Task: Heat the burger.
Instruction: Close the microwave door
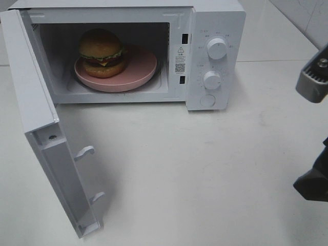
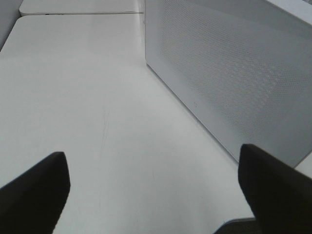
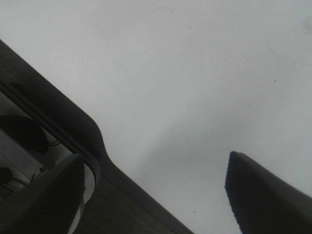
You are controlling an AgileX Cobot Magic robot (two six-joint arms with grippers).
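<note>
Swung wide toward the near left, the microwave door stands hinged at the far left with its free edge nearest. Around it spreads the white counter, bearing the microwave at the far side. Inside the cavity a pink plate lies flat, and the burger sits upright on its left part, already loaded. On the right-hand panel are the upper dial and lower dial.

Shutting the door looks like the next step, and it turns on which side of that door each arm is. The left tool is released and empty. Its view shows bare counter and a perforated white panel close by; whether that is the door's outer face or the oven's side wall I cannot tell. Either way it appears to be left of the oven, the side from which to push the door rightward and away. The right tool, also released and empty, hangs over bare counter at the near right, well apart from the door but nearer the dials.
</note>
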